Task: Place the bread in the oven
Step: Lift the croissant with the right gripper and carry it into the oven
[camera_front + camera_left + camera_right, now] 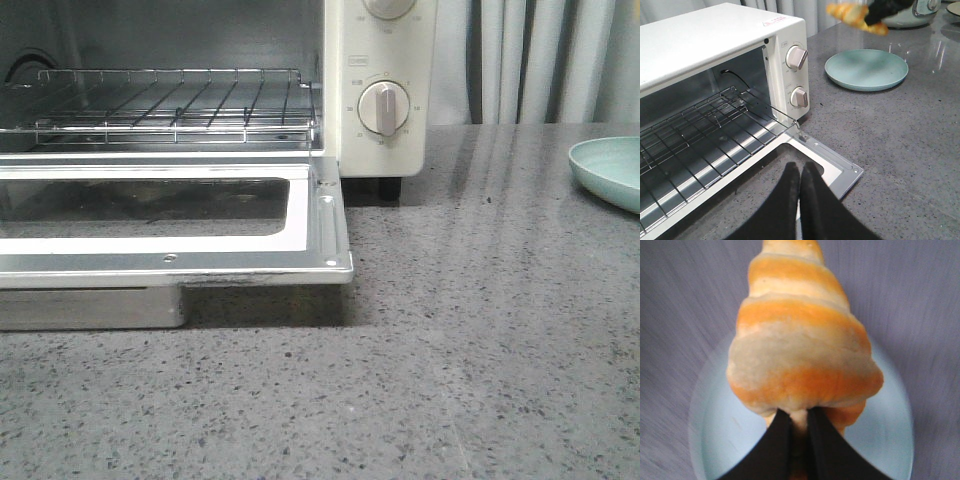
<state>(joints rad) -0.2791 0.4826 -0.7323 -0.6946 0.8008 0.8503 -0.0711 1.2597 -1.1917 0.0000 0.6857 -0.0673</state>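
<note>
The cream-white oven (385,80) stands at the left with its glass door (320,225) folded down flat and its wire rack (170,105) bare. It also shows in the left wrist view (705,45). My right gripper (799,415) is shut on the bread (800,345), a golden-brown roll with cream stripes, and holds it in the air over a pale blue plate (720,430). The left wrist view shows that bread (856,16) held high above the plate (866,69). My left gripper (800,170) is shut and empty, over the open door's right corner.
The grey speckled counter (480,330) spreads to the right of the oven. The plate's edge shows in the front view (610,170). Grey curtains (540,60) hang behind. A pale appliance (910,12) stands beyond the plate.
</note>
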